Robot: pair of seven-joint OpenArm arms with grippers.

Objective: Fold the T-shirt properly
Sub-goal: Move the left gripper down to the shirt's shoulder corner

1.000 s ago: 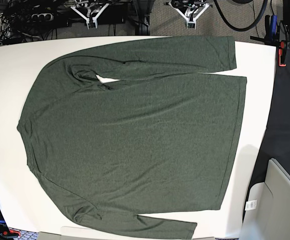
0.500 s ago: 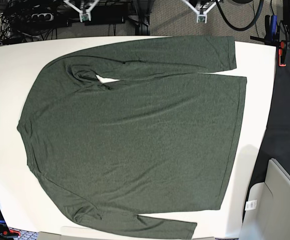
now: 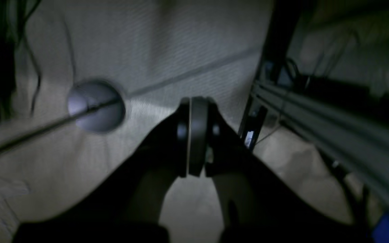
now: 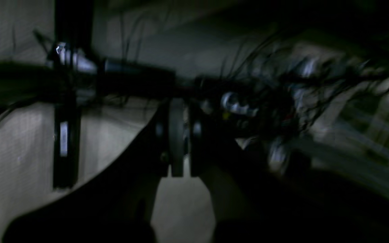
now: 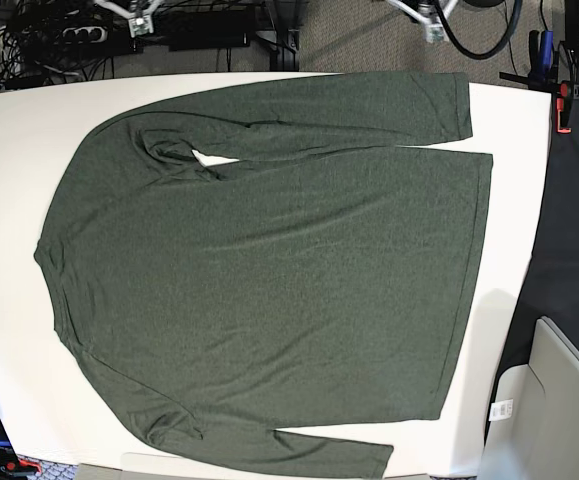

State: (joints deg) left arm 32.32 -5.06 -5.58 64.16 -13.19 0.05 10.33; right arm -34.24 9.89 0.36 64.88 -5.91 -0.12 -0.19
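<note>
The T-shirt [image 5: 269, 270], dark olive green with long sleeves, lies spread flat on the white table [image 5: 9, 150]. Its neck is toward the left and its hem toward the right. The upper sleeve [image 5: 349, 115] runs along the back edge, and the lower sleeve [image 5: 319, 452] lies at the front edge. Both grippers hover beyond the table's back edge, away from the cloth. My left gripper [image 5: 432, 28] [image 3: 196, 135] is shut and empty over the carpet. My right gripper [image 5: 139, 22] [image 4: 177, 135] is shut and empty over cables. Neither wrist view shows the shirt.
Cables and a power strip [image 5: 79, 35] lie on the floor behind the table. A red clamp [image 5: 565, 110] and black cloth [image 5: 574, 230] sit at the right, and a grey box [image 5: 559, 400] is at the bottom right. A round silver disc [image 3: 95, 106] is on the carpet.
Both grippers have drifted outward along the top of the base view, one leftward and the other rightward. The shirt has not moved.
</note>
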